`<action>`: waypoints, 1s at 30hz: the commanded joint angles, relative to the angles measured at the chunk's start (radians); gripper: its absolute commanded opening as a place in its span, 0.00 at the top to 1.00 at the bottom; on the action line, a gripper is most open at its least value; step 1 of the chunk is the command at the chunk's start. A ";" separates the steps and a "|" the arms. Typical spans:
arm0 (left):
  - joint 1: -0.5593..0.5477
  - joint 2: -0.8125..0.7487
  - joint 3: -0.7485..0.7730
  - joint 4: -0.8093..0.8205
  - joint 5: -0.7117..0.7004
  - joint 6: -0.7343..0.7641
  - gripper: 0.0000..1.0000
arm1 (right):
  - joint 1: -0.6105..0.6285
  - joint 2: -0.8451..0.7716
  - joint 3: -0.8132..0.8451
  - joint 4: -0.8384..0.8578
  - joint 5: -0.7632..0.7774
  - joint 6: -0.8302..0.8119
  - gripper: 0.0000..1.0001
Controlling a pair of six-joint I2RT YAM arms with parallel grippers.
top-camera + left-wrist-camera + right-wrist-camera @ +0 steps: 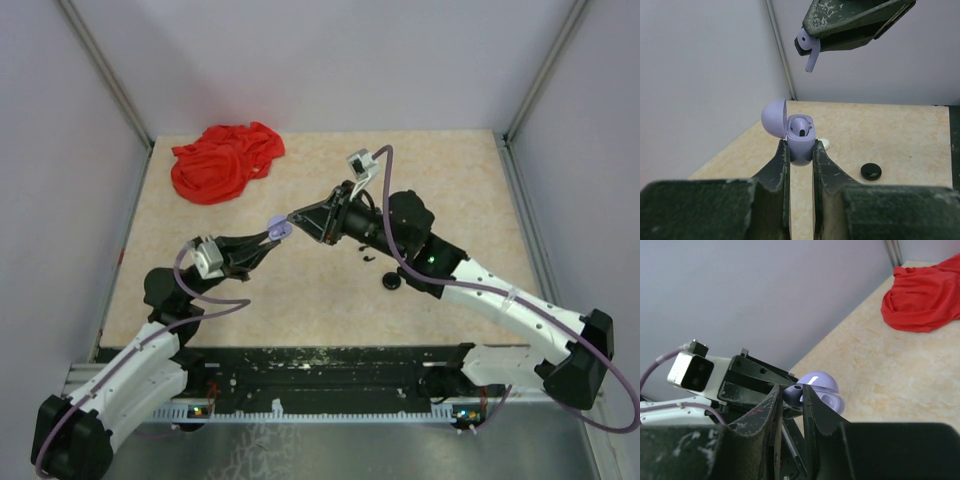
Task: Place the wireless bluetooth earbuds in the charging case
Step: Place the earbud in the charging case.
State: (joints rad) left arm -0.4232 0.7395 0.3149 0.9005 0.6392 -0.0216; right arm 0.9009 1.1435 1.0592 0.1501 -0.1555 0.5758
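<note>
Left gripper (800,151) pinches the open lavender charging case (801,142) mid-frame — one earbud (800,127) seated inside. Right gripper (790,390) clamps another earbud (811,54), top centre.

Bright, even light; blurred foregrounds.

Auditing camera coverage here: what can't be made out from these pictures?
1. Top external: inside of the charging case, too small.
2. Left wrist: white object behind the case, mostly hidden by it and the left gripper.
3. Right wrist: stem of the lavender earbud, hidden inside the right gripper.
</note>
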 commanded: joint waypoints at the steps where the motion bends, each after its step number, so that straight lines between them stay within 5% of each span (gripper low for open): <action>1: 0.004 -0.005 -0.010 0.093 0.010 -0.009 0.99 | 0.031 -0.003 0.006 0.124 -0.021 0.015 0.86; 30: 0.007 -0.033 -0.027 0.124 0.002 -0.032 0.99 | 0.084 0.069 0.004 0.043 0.082 0.060 0.88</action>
State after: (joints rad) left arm -0.4225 0.7235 0.2928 0.9871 0.6483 -0.0471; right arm 0.9688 1.2232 1.0580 0.1902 -0.1097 0.6250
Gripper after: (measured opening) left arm 0.173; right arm 0.191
